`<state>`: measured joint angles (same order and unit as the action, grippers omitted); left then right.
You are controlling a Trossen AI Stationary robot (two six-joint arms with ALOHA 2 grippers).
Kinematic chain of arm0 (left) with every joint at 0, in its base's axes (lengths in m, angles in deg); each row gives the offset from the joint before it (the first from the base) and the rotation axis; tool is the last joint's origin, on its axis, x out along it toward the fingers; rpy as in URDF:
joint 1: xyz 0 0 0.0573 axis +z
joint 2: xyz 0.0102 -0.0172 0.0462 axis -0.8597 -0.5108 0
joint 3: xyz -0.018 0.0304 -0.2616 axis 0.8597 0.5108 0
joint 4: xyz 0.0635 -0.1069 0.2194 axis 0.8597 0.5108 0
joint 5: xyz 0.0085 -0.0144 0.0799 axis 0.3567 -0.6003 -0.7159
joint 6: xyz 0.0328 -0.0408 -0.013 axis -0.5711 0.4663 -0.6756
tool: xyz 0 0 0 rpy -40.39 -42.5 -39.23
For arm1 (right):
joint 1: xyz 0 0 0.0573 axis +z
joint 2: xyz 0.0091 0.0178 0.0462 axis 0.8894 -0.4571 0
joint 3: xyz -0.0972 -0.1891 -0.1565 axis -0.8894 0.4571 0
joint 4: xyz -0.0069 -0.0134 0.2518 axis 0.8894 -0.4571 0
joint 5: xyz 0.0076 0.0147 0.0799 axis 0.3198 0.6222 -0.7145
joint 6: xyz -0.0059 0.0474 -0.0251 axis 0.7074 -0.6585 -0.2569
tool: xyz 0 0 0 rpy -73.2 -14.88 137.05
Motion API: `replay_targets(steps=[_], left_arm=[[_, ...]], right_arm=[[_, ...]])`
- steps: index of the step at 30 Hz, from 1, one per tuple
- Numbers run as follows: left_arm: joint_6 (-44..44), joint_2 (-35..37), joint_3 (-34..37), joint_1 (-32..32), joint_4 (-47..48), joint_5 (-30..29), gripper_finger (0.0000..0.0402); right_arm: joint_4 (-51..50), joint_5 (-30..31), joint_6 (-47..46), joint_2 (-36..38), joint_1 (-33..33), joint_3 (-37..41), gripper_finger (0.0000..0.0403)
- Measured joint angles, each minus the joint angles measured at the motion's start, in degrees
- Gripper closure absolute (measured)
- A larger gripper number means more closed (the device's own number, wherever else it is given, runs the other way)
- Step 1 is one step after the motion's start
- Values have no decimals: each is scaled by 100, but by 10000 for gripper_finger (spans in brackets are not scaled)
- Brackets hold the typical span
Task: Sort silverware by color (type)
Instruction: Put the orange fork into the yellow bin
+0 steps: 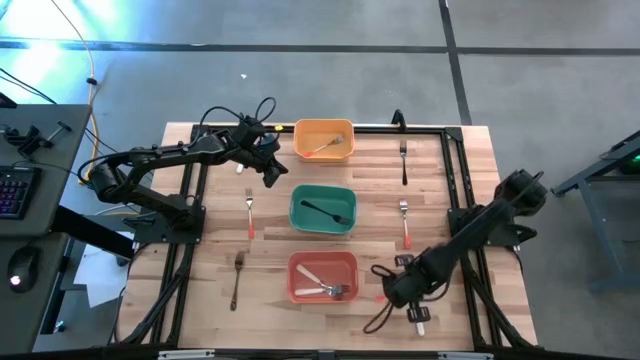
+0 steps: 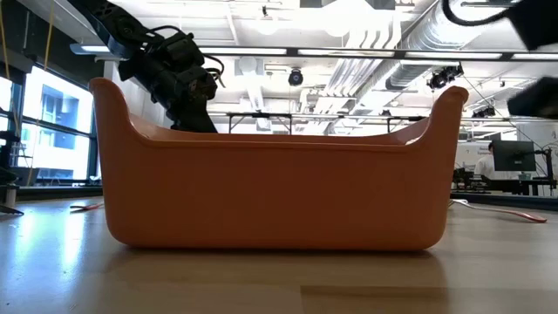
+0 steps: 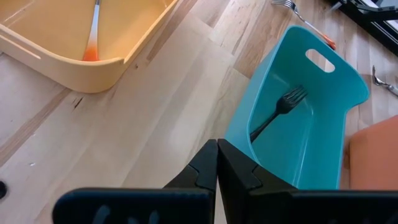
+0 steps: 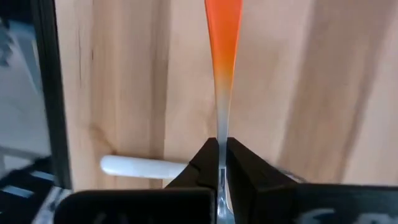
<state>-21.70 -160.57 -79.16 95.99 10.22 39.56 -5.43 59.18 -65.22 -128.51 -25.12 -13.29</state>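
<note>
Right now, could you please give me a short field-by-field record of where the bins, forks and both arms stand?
orange bin: one orange-handled fork
green bin: one black fork
red bin: white-handled forks
loose forks on table: two left of the bins, three right, one in the right arm's grip
left gripper: shut, empty, between orange and green bins
right gripper: shut on orange-handled fork, right of the red bin

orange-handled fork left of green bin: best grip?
Take the orange-handled fork mid-handle from straight above, closing across its narrow width: it lies flat on bare wood, clear of the green bin. The shut, empty left gripper is nearest; the right gripper is shut on another fork.
</note>
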Motion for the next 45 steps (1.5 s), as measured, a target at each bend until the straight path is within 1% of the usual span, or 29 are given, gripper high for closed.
replay_targets(steps=[4,6,10,13,17,20,25,28,30,32,35,38,43,45], left_arm=[[-1,0,0,2,-4,-1,401],[-4,0,-1,2,-4,-1,401],[-15,0,-1,2,-17,-1,401],[-17,0,-1,2,-64,-2,401],[-17,1,-1,2,-99,-11,401],[-17,2,-1,2,-124,-27,401],[1,2,-1,2,-272,-105,401],[43,2,-1,2,-331,-203,401],[91,2,-1,4,-352,-285,401],[113,2,-1,5,-356,-321,401],[199,2,-1,7,-356,-350,401],[249,2,-1,7,-356,-390,401],[251,2,-1,4,-354,-477,401],[250,2,-1,4,-354,-481,401]], right_arm=[[-481,36,-257,577,-317,-8,402],[-899,198,-257,848,-528,-116,402],[-1849,603,230,1233,-1133,-535,403],[-2255,923,781,1346,-1808,-883,403],[-2235,1317,1683,1347,-2886,-1286,403],[-1913,1507,2392,1337,-3723,-1528,403],[-1147,1568,3656,1262,-5101,-1835,403],[-727,1646,4338,908,-5779,-2106,403],[-475,1569,4643,540,-6130,-2401,403],[-405,1285,4724,88,-6451,-2777,403],[-474,691,4509,-663,-6846,-3383,403],[-699,340,4258,-1392,-7101,-4027,403],[-1152,211,4160,-2453,-7205,-5023,403],[-1267,202,3981,-2790,-7204,-5380,403]])
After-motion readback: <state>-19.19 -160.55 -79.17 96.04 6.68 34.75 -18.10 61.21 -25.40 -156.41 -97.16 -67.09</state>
